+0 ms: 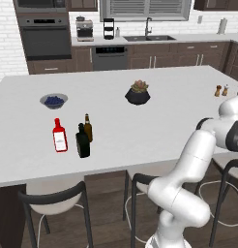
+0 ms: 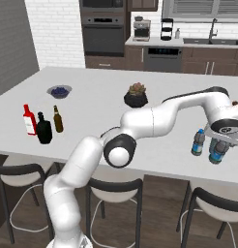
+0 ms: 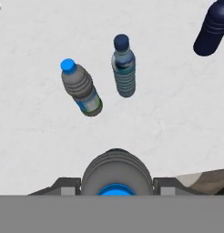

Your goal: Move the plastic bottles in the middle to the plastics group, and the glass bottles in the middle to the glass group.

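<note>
Clear plastic water bottle [image 3: 116,175] gripped between the gripper [image 2: 222,147] fingers, blue cap up, held upright near the right front edge of the white counter [image 1: 140,126]. Two more water bottles [image 3: 82,88] standing just beyond on the same counter, one at [image 2: 199,142]. Well apart on the left: black glass bottle [image 1: 82,141] just beside brown bottle [image 1: 88,128], red bottle [image 1: 59,136] near them.

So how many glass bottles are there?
3, together on the counter: red bottle on the left, black bottle in front, brown bottle just behind it. None seem hidden.
</note>
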{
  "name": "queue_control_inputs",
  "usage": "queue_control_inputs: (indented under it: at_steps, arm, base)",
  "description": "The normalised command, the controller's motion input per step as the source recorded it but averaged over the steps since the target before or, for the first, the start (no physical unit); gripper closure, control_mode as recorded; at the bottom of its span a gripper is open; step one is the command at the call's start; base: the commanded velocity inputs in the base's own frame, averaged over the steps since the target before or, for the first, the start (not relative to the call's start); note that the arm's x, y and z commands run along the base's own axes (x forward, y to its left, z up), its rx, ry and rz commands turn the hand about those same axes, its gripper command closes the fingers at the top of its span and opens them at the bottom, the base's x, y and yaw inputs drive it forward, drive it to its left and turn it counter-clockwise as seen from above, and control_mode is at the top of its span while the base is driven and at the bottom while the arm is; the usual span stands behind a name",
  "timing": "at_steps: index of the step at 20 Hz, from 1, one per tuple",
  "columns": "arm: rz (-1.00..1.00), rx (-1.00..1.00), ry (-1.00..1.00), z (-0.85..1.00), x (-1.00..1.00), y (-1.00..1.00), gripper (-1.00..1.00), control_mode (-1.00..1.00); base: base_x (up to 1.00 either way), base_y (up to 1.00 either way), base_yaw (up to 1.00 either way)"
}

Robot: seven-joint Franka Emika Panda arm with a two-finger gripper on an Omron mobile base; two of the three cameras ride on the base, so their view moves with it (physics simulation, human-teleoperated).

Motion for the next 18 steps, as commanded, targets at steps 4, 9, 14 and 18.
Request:
queue_control_inputs:
  at_steps: [4, 9, 14, 18]
  arm:
    - [0.00, -0.15, 0.00, -0.39, 0.06, 0.42, 1.00, -1.00]
    - [0.00, -0.15, -0.02, -0.42, 0.09, 0.34, 1.00, -1.00]
    - [-0.01, -0.11, -0.08, -0.25, 0.08, 0.06, 1.00, -1.00]
    - [-0.01, -0.03, -0.07, -0.08, 0.03, -0.05, 1.00, -1.00]
  base:
    - [0.00, 0.00, 0.00]
    - [0.00, 0.00, 0.00]
    - [0.00, 0.00, 0.00]
    - [0.00, 0.00, 0.00]
